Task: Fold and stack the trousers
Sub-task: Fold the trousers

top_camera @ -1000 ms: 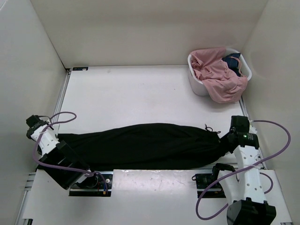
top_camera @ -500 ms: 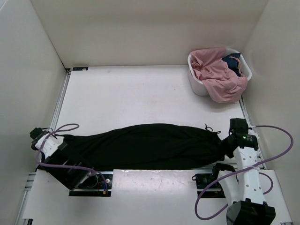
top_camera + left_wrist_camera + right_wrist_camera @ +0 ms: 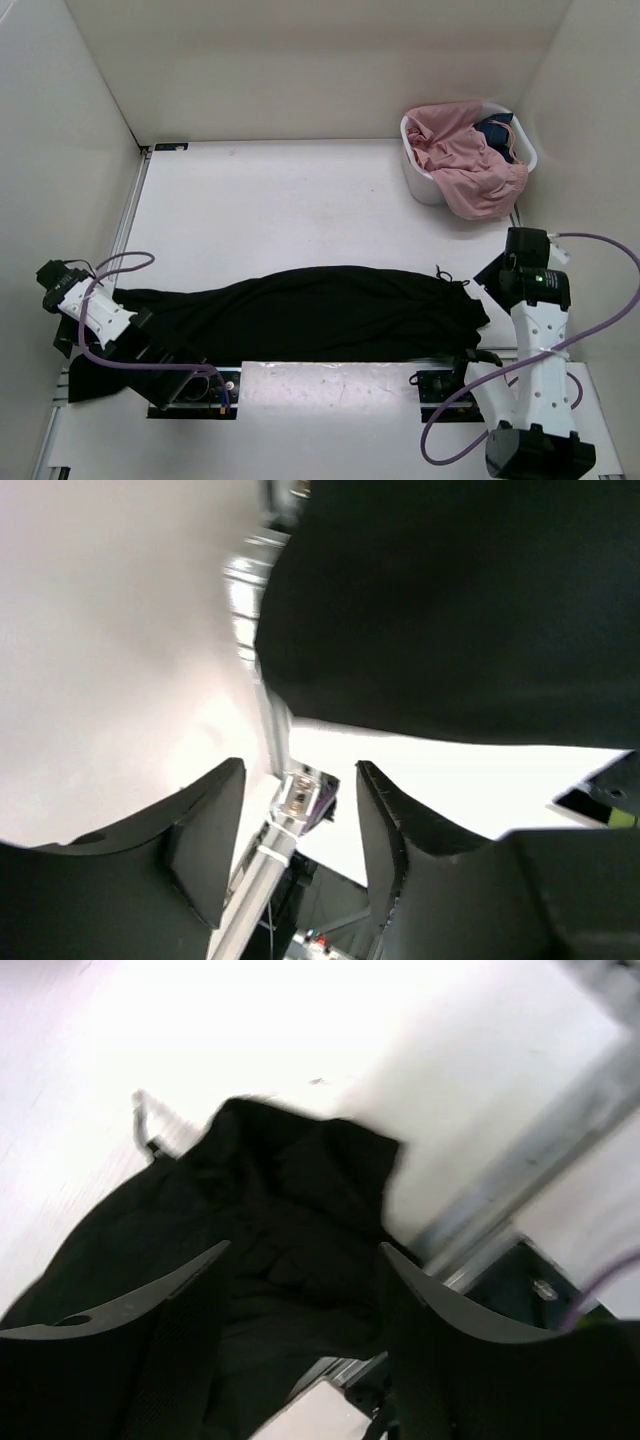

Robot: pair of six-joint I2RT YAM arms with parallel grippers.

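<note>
The black trousers lie stretched left to right along the near part of the table, and nothing holds them. My left gripper is just off their left end, over the table's left rail. It is open and empty in the left wrist view, with the trousers ahead and to the right. My right gripper hovers at their right end. It too is open and empty, above the bunched waist of the trousers.
A white basket stands at the back right corner with a pink garment spilling over its rim and a dark blue garment inside. White walls close in the table on three sides. A metal rail runs along the left edge.
Both grippers have opened and let go of the trousers' ends. The left has drawn back to the left, the right has lifted back and to the right, and the trousers have settled flat.
</note>
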